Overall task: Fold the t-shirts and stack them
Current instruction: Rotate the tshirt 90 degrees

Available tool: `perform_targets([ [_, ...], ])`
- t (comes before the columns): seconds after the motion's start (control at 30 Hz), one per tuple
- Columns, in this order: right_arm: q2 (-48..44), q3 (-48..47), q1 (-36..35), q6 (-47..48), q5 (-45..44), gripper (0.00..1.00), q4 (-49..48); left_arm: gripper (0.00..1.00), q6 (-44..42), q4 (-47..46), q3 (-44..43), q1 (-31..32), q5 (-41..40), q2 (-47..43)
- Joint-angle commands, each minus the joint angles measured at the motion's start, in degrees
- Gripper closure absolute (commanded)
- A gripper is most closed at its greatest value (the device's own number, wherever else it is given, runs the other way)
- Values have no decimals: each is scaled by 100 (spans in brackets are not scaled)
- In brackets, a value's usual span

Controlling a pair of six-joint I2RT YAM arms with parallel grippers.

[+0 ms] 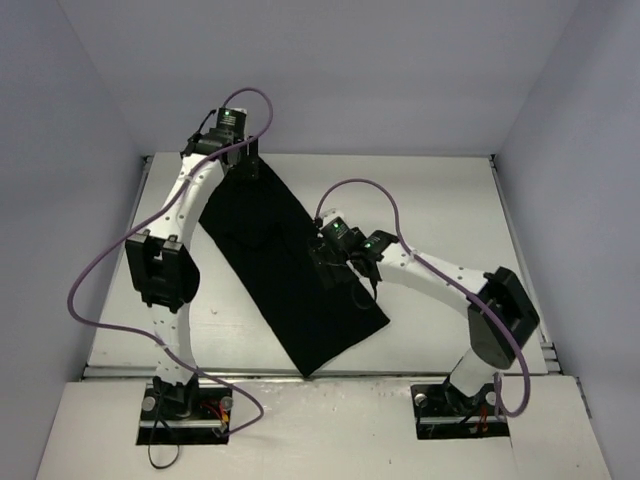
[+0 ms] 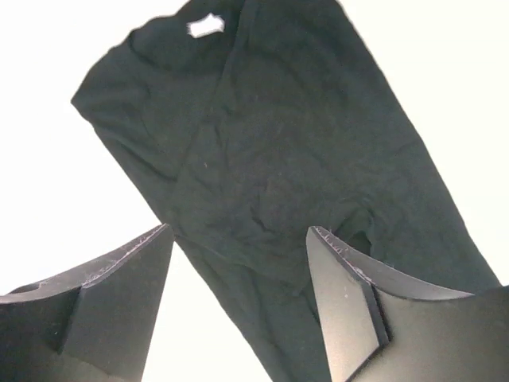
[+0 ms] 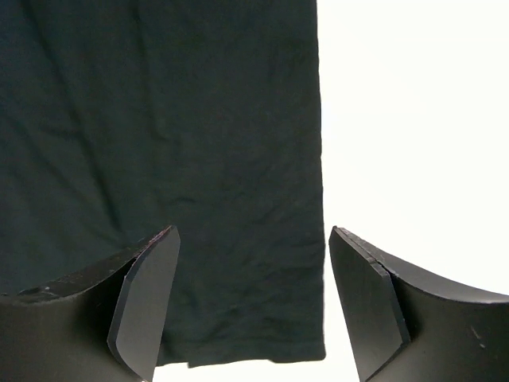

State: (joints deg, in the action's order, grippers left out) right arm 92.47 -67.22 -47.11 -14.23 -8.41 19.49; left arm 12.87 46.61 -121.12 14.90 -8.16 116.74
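Note:
The black t-shirt [image 1: 285,270] lies on the white table, folded lengthwise into a long strip that runs diagonally from far left to near centre. In the left wrist view the t-shirt [image 2: 294,143] shows its collar and a white neck tag [image 2: 205,26]. My left gripper [image 1: 247,166] hovers at the strip's far end, open and empty [image 2: 238,239]. My right gripper [image 1: 330,268] hovers over the strip's right edge, open and empty [image 3: 250,239]. In the right wrist view the t-shirt [image 3: 175,143] shows a straight side edge and an end edge between the fingers.
The white table [image 1: 440,200] is enclosed by pale walls on the left, back and right. A metal rail [image 1: 120,372] runs along its near edge by the arm bases. Purple cables [image 1: 95,270] loop beside both arms.

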Motion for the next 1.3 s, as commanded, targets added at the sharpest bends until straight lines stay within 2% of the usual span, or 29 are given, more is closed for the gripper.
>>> perform_targets([
  [0.0,331,-140,154,875,235,26,-71,35,710,-167,510,42,-164,393],
  [0.23,518,697,379,882,513,27,-632,35,643,-167,44,-60,-366,1296],
  [0.4,498,1291,309,531,719,27,-1015,35,562,-143,-253,-162,-256,1801],
  [0.6,760,1612,-394,-255,618,27,-1249,35,515,-120,-456,-163,-16,2326],
  [0.73,886,1741,-1014,-783,1033,27,-1569,35,463,-117,-640,-128,174,2588],
  [0.87,1216,1521,-1905,-1328,1254,27,-1738,35,226,-117,-1094,44,394,2885],
  [1.0,1277,1278,-2289,-1539,1237,27,-1747,34,-39,-132,-1804,314,717,3155],
  [1.13,1057,1273,-2136,-1454,946,27,-1673,34,2,-152,-2568,408,993,3260],
  [1.27,535,1106,-1525,-1057,733,27,-1369,33,12,-169,-2842,377,926,2828],
])
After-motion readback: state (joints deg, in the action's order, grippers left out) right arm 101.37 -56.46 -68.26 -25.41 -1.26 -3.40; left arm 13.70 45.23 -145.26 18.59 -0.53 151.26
